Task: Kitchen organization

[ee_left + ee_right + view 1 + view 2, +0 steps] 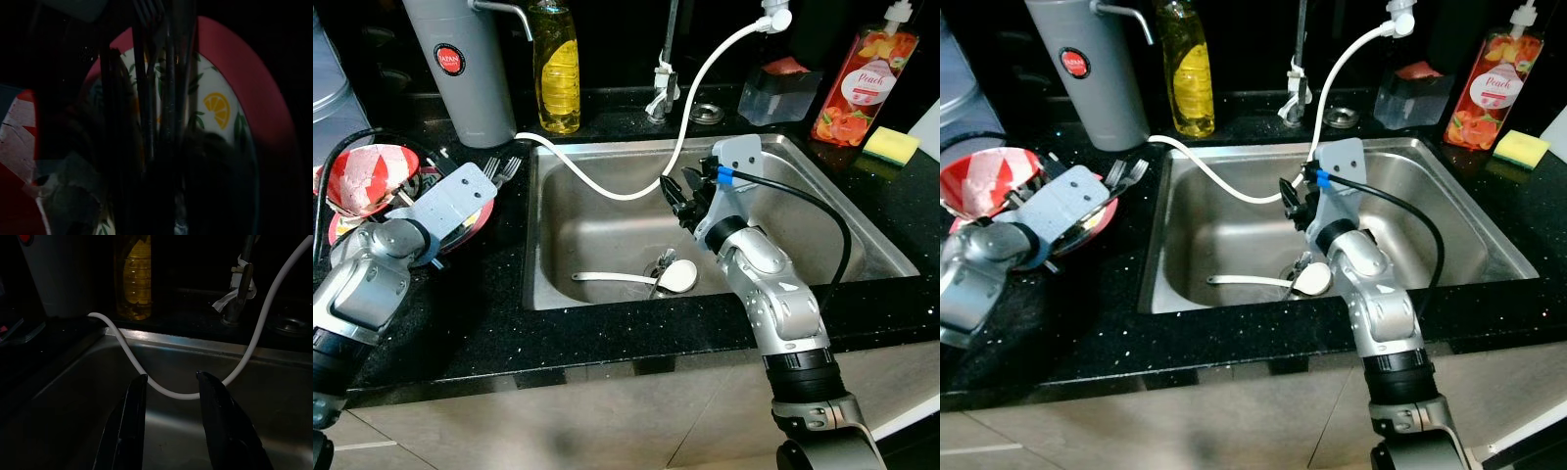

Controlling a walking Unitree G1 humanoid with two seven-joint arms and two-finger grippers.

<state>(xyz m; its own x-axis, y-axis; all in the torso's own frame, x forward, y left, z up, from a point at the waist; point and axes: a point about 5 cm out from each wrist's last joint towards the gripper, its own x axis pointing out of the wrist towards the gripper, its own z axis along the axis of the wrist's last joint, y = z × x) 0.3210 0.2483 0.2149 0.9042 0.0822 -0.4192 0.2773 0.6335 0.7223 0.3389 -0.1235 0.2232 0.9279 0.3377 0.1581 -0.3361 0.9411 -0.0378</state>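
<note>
A white ladle (636, 279) lies on the bottom of the steel sink (862, 230), its bowl by the drain. My right gripper (677, 196) hangs open above the sink's middle with nothing between its fingers (129, 426); the white hose (146, 382) runs just beyond them. My left gripper (487, 188) reaches over a red-rimmed plate (254, 107) with a lemon pattern on the left counter. Dark forks (506, 168) lie on the plate by its fingers. A red and white bowl (362, 176) sits to the left of the plate.
At the back stand a grey flask (470, 69), a yellow soap bottle (556, 64), the tap (664, 88), a clear container (778, 93) and a peach bottle (862, 83). A yellow sponge (891, 145) lies at the back right. The black counter (607, 343) edges the sink.
</note>
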